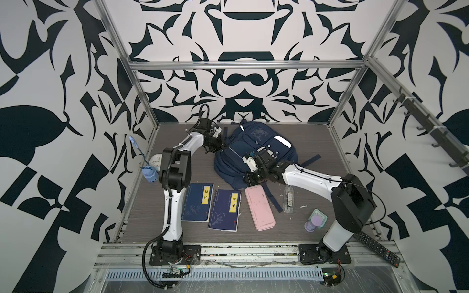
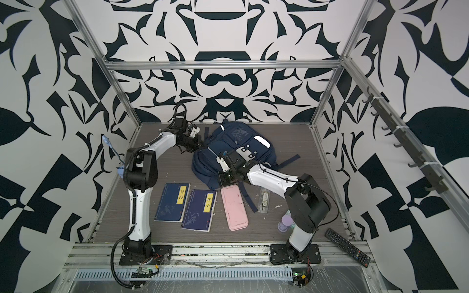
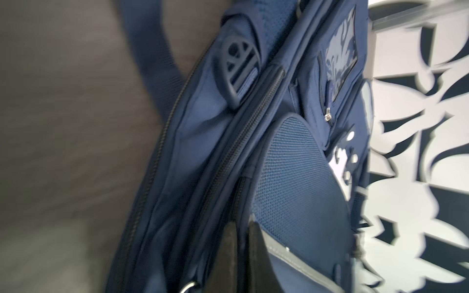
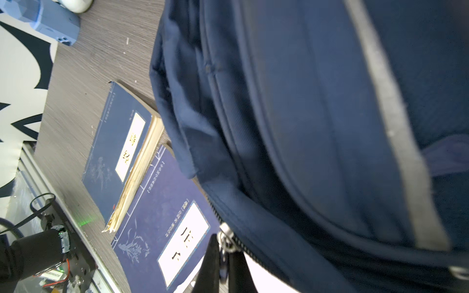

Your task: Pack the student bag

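Observation:
The student bag (image 1: 253,152) (image 2: 238,142) is a navy backpack lying flat at the back middle of the table, seen in both top views. My left gripper (image 1: 220,148) (image 3: 242,225) is at its far left edge. Its jaws are shut on the bag's fabric beside a zip line, next to the mesh pocket (image 3: 291,177). My right gripper (image 1: 250,179) (image 4: 225,243) is at the bag's near edge, shut on the metal zipper pull (image 4: 224,237) of the main zip. The zip shows as closed along the bag's side in the right wrist view.
Two navy books (image 1: 199,201) (image 1: 225,210), a pink pencil case (image 1: 260,208), a clear case (image 1: 289,199) and a purple bottle (image 1: 313,224) lie in front of the bag. A remote (image 1: 378,250) rests at the front right rail. A blue object (image 1: 151,173) sits by the left wall.

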`<action>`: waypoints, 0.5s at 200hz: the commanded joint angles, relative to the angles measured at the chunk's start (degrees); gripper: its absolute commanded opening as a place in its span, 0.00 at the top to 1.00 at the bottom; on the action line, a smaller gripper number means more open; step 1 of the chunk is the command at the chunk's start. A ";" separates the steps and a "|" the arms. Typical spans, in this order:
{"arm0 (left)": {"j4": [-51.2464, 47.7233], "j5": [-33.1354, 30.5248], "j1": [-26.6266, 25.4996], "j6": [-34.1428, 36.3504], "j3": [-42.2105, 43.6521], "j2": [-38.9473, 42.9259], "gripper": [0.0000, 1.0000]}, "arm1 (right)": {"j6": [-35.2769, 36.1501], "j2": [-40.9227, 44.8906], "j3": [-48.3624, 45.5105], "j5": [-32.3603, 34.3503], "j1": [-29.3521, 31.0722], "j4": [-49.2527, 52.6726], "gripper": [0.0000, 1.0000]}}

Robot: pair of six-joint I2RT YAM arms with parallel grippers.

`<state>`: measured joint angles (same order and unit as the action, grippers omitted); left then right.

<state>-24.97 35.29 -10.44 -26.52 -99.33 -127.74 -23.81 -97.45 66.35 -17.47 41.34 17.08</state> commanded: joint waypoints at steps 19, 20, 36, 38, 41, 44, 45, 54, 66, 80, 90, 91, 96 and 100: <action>24.01 0.80 5.76 -18.39 16.37 9.73 1.00 | 1.84 -0.69 4.68 0.14 0.05 0.77 1.00; 24.23 0.69 5.73 -18.61 16.67 9.89 1.00 | 1.84 -0.75 4.72 0.20 0.01 0.86 1.00; 31.50 -1.13 5.73 -24.35 22.68 12.46 1.00 | 2.06 -1.45 5.39 0.77 0.07 1.54 1.00; 32.56 -1.44 5.72 -25.20 23.52 12.75 1.00 | 2.09 -1.54 5.49 0.84 0.10 1.66 1.00; 34.42 -1.92 5.72 -26.36 24.79 13.29 1.00 | 2.25 -1.66 5.61 0.98 0.08 1.87 1.00; 36.18 -2.49 5.69 -27.38 25.97 13.72 1.00 | 2.28 -1.75 5.70 0.95 0.11 1.99 1.00; 36.64 -2.63 5.74 -27.76 26.31 13.87 1.00 | 2.28 -1.85 5.71 1.00 0.13 2.03 1.00; 40.10 -3.26 5.61 -30.08 28.35 14.56 1.00 | 2.36 -2.27 6.02 0.95 0.08 2.35 1.00; 42.67 -3.94 5.20 -32.00 29.80 15.09 1.00 | 2.71 -3.07 6.82 1.20 0.12 3.45 1.00; 44.64 -4.74 4.73 -33.55 30.45 15.57 1.00 | 3.09 -4.08 7.95 0.59 0.30 4.24 1.00; 46.13 -5.58 4.40 -34.49 30.90 15.92 1.00 | 3.24 -4.85 8.71 0.22 0.49 4.83 1.00; 46.23 -5.67 4.39 -34.53 30.92 15.98 1.00 | 3.24 -4.98 8.76 0.19 0.49 4.90 1.00; 46.69 -6.02 4.15 -34.92 30.90 16.09 1.00 | 3.33 -5.38 9.32 -0.11 0.58 5.18 1.00; 46.82 -6.16 4.07 -35.07 30.82 16.13 1.00 | 3.41 -5.79 9.80 -0.26 0.75 5.51 1.00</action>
<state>12.53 32.27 -5.48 -55.64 -68.73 -114.50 -21.87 -102.96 72.10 -16.53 41.25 20.58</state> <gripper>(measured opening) 0.074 0.092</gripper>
